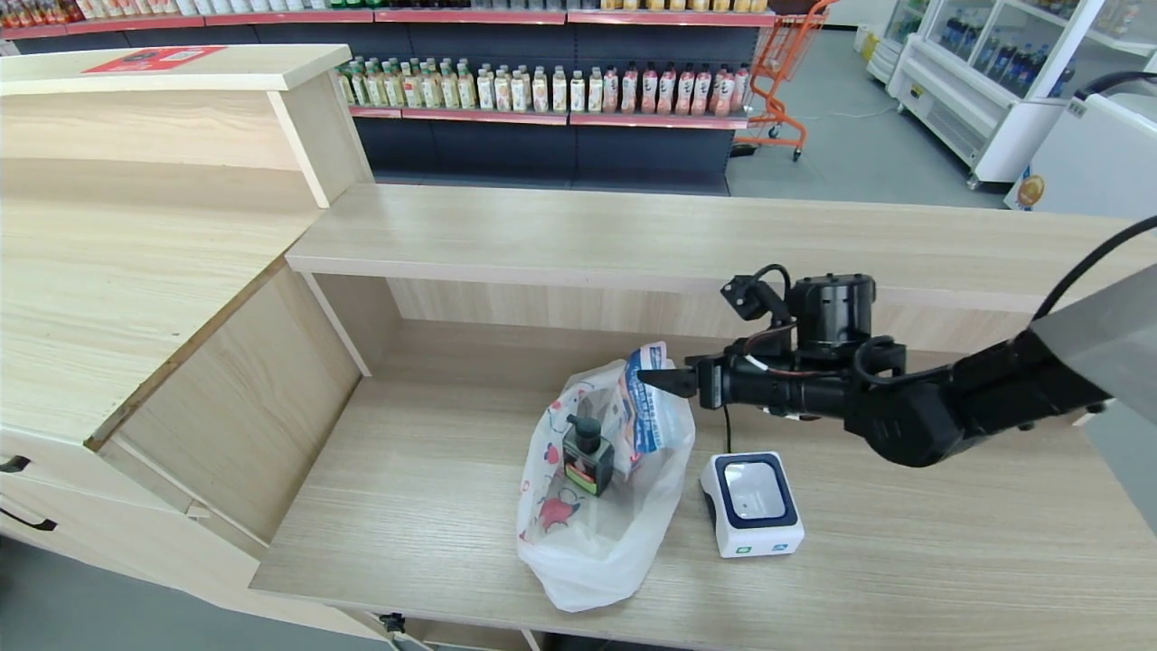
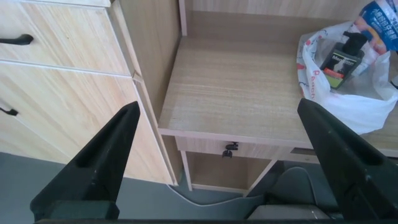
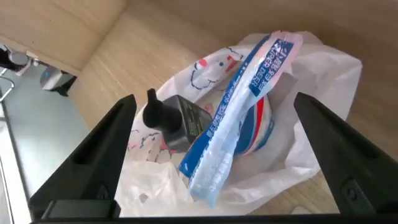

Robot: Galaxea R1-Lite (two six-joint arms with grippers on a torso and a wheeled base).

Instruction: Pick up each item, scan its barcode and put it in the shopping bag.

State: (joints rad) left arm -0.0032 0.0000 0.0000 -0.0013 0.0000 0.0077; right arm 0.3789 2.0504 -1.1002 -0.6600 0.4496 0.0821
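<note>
1. Right gripper [image 1: 664, 380]: you see it held out over the mouth of the bag. Its jaws are spread wide apart and closed on nothing. In the right wrist view [image 3: 214, 98] the packet stands below the gap between them.
2. Translucent white plastic shopping bag with red prints [image 1: 587, 542]: it lies open on the light wooden table [image 1: 904, 561].
3. Black pump bottle with a coloured label [image 1: 587, 452]: it stands upright inside the shopping bag.
4. Blue-and-white plastic packet [image 1: 644, 407]: it leans tilted in the shopping bag, just beside the pump bottle. Its top end rises above the bag's rim.
5. White barcode scanner with a dark-blue-framed window [image 1: 750, 502]: it sits on the table, just beside the shopping bag on your robot's right, with its window facing up.
6. Left gripper [image 2: 217, 104]: its jaws are wide apart and empty. It hangs off the table's near left corner, beside the pale wooden drawer cabinet [image 2: 56, 81], well apart from the shopping bag.
</note>
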